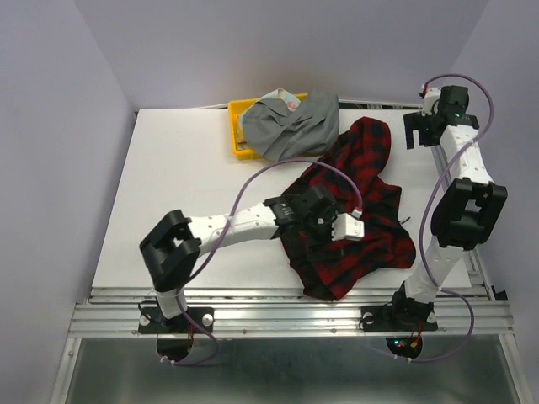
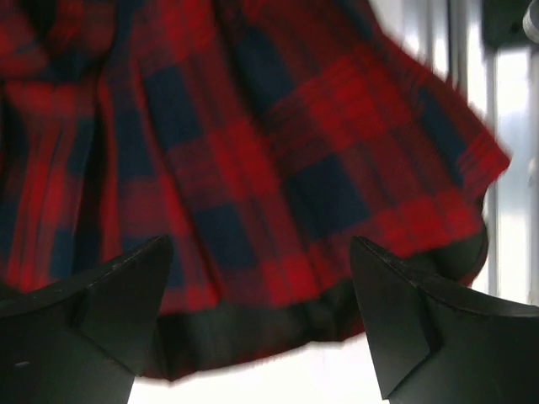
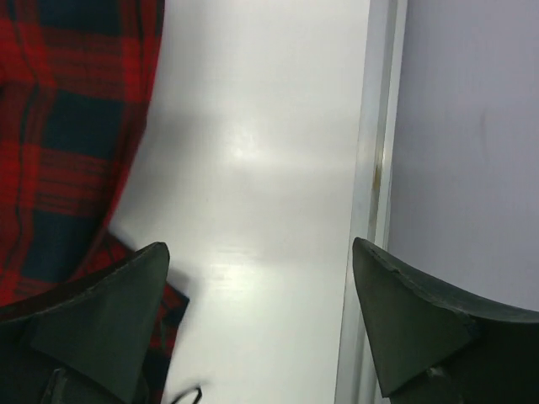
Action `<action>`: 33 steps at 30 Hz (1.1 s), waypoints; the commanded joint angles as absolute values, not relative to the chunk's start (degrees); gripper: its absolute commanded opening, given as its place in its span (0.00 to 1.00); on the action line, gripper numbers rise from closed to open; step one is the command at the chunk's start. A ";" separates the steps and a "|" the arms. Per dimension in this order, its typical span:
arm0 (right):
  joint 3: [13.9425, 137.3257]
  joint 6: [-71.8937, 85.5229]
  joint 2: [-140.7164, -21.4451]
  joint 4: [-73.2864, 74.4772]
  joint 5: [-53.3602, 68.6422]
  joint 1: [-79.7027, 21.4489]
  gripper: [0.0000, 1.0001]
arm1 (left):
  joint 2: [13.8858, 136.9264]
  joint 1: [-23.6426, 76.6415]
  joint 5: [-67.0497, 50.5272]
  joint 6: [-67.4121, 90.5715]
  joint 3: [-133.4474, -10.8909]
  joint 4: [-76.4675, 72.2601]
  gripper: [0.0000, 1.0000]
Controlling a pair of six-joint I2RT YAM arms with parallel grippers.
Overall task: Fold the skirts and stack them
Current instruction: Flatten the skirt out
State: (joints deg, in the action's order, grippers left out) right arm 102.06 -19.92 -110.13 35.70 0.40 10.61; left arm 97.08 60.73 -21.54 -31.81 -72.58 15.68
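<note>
The red-and-black plaid skirt (image 1: pixel 370 168) lies crumpled and spread on the white table, centre right. My left gripper (image 1: pixel 324 215) hovers over its middle, open and empty. In the left wrist view the plaid skirt (image 2: pixel 253 143) fills the frame, its dark hem lying between my open gripper (image 2: pixel 259 252) fingers. The grey skirt (image 1: pixel 295 126) is heaped on the yellow tray (image 1: pixel 238 126) at the back. A small piece of pale floral cloth (image 1: pixel 290 103) peeks out from under it. My right gripper (image 1: pixel 418 130) is open and empty at the back right, beside the plaid skirt (image 3: pixel 67 126).
The metal rail (image 1: pixel 455 181) runs along the table's right edge, also seen in the right wrist view (image 3: pixel 370 210) by the purple wall. Bare white table (image 1: pixel 185 194) lies left of the plaid skirt. A purple cable loops above my left arm.
</note>
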 commanded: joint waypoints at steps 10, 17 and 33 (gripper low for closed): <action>96.41 -20.21 -100.11 50.45 16.35 11.34 1.00 | 108.02 67.32 -33.92 -15.13 -87.89 8.09 0.99; 99.66 -20.13 -99.93 52.73 17.92 13.09 1.00 | 112.58 68.99 -30.77 -10.19 -91.92 5.01 0.99; 96.60 -21.35 -97.83 54.06 23.99 14.68 0.98 | 106.12 64.35 -8.86 -18.36 -84.14 19.77 0.00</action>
State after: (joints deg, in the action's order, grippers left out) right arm 97.49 -20.36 -102.00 54.02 20.58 14.33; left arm 120.44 67.99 -10.59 -14.68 -90.70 14.61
